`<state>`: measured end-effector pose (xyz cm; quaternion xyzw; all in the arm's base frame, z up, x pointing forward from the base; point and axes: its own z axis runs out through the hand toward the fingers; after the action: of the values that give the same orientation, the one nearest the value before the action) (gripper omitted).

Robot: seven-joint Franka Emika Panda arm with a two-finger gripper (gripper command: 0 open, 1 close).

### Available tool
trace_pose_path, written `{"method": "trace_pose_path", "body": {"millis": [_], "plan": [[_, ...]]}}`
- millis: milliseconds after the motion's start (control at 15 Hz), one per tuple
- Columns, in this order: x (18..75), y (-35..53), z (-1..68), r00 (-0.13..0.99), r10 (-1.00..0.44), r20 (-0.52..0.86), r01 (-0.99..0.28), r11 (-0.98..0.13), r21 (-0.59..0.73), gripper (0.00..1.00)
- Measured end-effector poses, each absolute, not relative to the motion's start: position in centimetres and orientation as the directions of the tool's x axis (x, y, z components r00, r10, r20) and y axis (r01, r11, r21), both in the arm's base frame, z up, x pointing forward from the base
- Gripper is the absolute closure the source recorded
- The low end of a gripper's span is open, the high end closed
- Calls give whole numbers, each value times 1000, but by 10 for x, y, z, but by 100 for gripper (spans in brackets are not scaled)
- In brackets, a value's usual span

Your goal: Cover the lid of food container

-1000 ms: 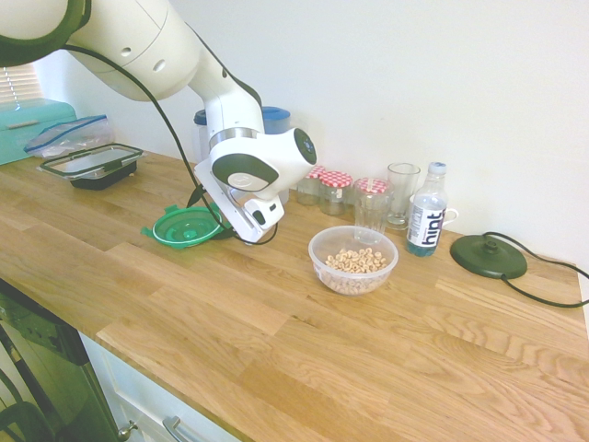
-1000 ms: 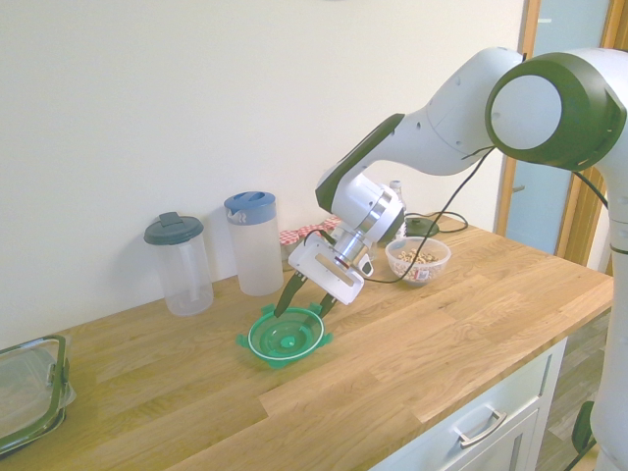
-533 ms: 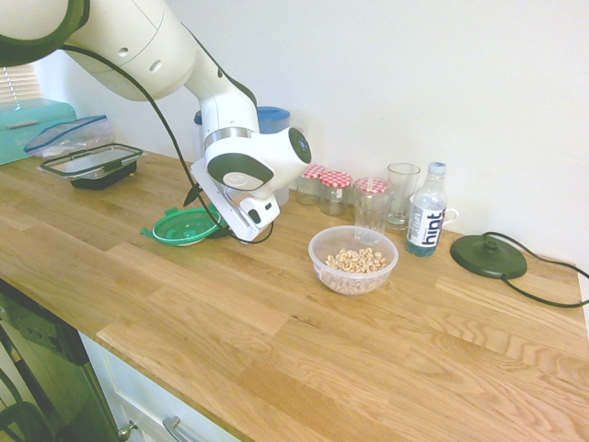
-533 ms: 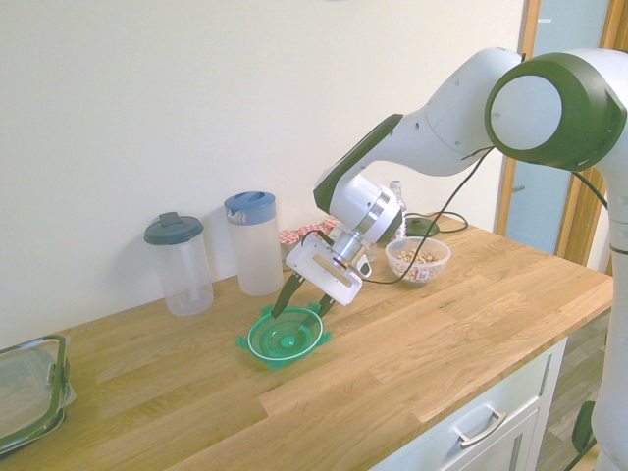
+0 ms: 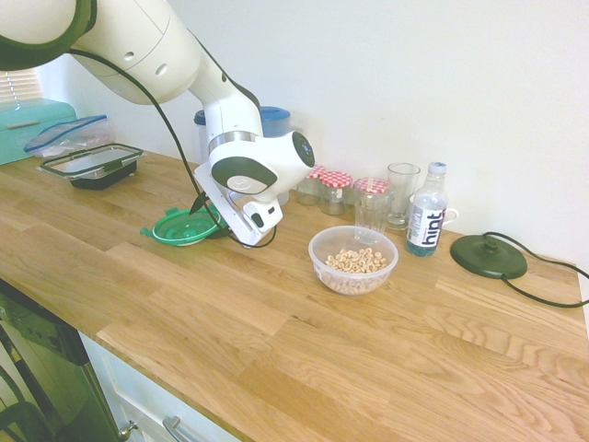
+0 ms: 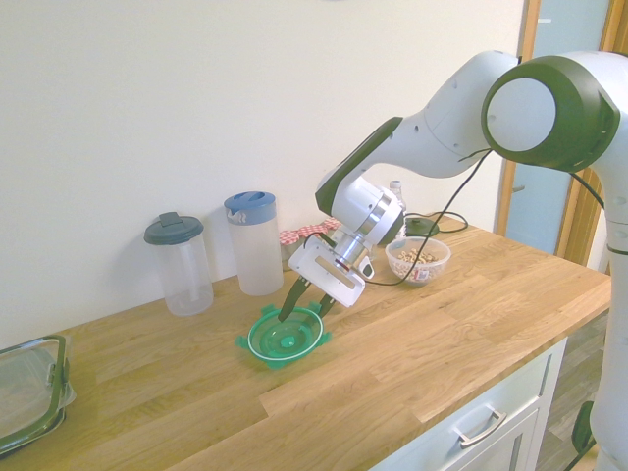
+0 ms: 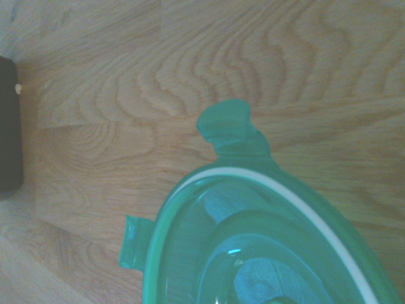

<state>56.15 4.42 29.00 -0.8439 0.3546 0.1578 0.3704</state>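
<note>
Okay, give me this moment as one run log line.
fingers: apart, at green lid | green lid: on counter | clear bowl: holds cereal, uncovered

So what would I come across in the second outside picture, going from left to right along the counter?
A clear container with a dark green rim → a clear pitcher with a dark lid → a pitcher with a blue lid → a bowl of cereal rings.
</note>
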Motion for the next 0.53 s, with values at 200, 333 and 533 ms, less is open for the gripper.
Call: {"method": "trace_pose_path", "body": {"millis": [200, 333, 533], "plan": [[561, 41, 286, 696, -485, -530, -718, -479, -505, 100], [561, 39, 284, 695, -486, -529, -719, -484, -499, 100], [560, 37, 282, 697, -488, -526, -717, -502, -484, 100]]}}
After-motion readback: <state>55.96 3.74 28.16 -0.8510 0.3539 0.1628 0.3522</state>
